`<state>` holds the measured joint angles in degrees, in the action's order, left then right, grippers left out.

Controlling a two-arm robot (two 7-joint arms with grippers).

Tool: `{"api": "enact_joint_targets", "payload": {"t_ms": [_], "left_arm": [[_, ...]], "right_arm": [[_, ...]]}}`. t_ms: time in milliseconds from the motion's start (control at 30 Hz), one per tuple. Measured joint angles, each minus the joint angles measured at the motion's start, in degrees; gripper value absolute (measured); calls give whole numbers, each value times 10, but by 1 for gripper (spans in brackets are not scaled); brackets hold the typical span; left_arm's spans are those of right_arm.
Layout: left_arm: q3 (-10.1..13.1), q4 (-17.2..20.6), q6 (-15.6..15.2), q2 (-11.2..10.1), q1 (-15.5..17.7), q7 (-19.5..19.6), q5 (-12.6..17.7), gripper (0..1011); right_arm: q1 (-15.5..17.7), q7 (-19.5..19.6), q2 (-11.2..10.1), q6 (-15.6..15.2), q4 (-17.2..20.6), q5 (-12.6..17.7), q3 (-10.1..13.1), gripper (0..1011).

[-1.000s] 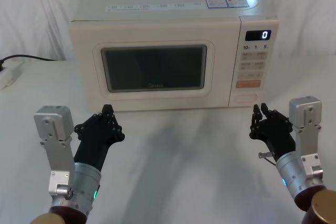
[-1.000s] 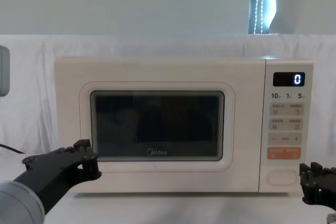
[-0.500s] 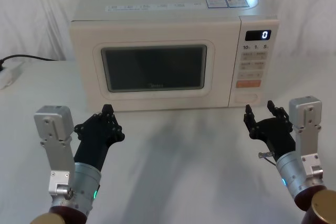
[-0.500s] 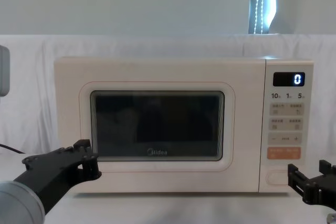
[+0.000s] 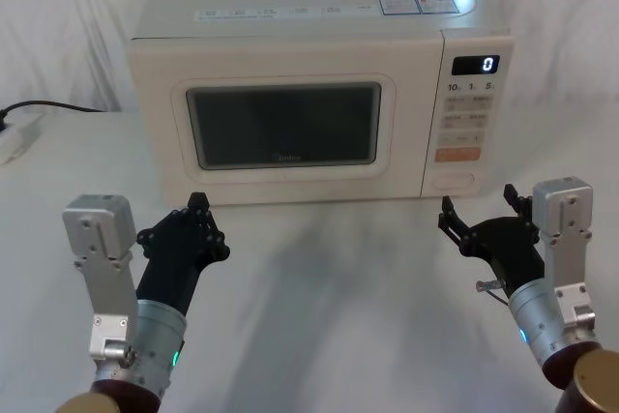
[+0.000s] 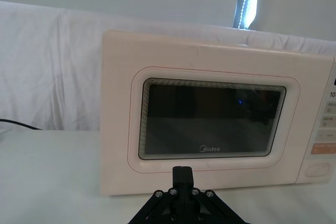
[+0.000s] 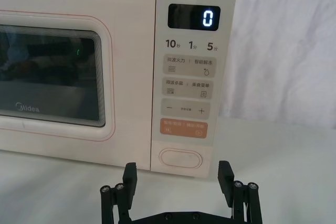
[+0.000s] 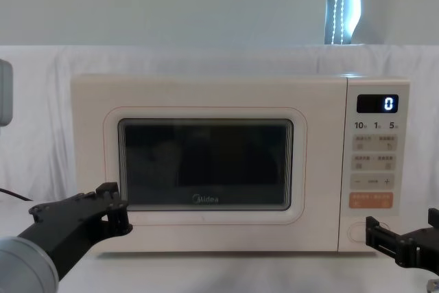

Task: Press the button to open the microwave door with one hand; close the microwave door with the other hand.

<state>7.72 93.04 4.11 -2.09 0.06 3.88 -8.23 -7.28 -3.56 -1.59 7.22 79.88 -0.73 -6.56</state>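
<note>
Button: sitting at the lower right of the microwave's front, under the orange key.
Door: lying closed.
Right tool: hovering spread wide, gripping nothing; no fingertip is touching the button.
Left tool: waiting pinched together, empty, low left.
Right wrist view: showing the button between the jaws, unlike the head view.
</note>
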Motion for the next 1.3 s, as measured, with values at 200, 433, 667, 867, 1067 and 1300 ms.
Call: {"api": "enact_joint_targets", "payload": {"t_ms": [200, 433, 667, 867, 1067, 1300], "left_arm": [[0, 0, 0, 0, 0, 0, 0, 0], [0, 0, 0, 0, 0, 0, 0, 105], [0, 0, 0, 0, 0, 0, 0, 326], [0, 0, 0, 0, 0, 0, 0, 508], [0, 0, 0, 0, 0, 0, 0, 730], [0, 0, 0, 0, 0, 0, 0, 924]], "right_arm": [[0, 0, 0, 0, 0, 0, 0, 1000], [0, 0, 0, 0, 0, 0, 0, 1000], [0, 0, 0, 0, 0, 0, 0, 1000], [0, 0, 0, 0, 0, 0, 0, 1000], [0, 0, 0, 0, 0, 0, 0, 1000], [0, 0, 0, 0, 0, 0, 0, 1000]]}}
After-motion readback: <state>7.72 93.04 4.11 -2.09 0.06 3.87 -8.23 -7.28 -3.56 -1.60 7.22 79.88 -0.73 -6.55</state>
